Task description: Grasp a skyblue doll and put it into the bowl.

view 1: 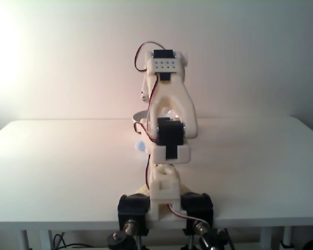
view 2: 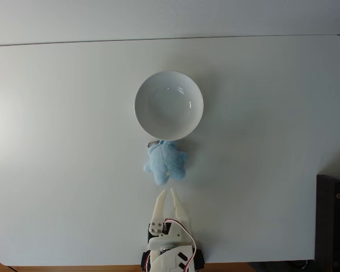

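A white plastic two-finger gripper (view 2: 169, 195), its jaws parted only narrowly and holding nothing, points across the white table (view 2: 56, 170) at the small, soft sky-blue plush doll (view 2: 165, 162) lying just beyond its fingertips. Past the doll, touching or nearly touching it, sits the shallow round white bowl (view 2: 144, 122), empty. With so slim an opening, the fingers could shove the doll against the rim rather than straddle it, nudging the bowl away.

- doll (view 2: 165, 163): pale sky blue, plain
- bowl (view 2: 169, 105): glossy white
- counter (view 2: 56, 141): plain white
- gripper (view 2: 169, 194): cream-white fingers
- arm (view 1: 167, 112): white, black motors, red and white wires
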You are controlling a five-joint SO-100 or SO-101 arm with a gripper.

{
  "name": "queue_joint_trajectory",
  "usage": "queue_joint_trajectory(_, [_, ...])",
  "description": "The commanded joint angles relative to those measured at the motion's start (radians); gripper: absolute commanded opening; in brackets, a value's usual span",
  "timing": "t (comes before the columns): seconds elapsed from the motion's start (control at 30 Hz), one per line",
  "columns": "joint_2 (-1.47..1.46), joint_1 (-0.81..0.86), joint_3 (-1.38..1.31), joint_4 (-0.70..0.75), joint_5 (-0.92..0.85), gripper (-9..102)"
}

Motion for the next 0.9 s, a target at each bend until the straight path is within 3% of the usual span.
queue_joint_trajectory(0.0, [0.285,-0.002,-0.058,-0.149,0.002,4])
queue_joint_trajectory(0.2, [0.178,0.0,-0.06,-0.319,0.002,23])
queue_joint_trajectory(0.4, [0.143,0.003,-0.06,-0.377,0.005,40])
queue_joint_trajectory(0.67, [0.133,0.003,-0.06,-0.402,0.005,41])
queue_joint_trajectory(0.87, [-0.067,0.061,-0.17,-0.391,0.002,41])
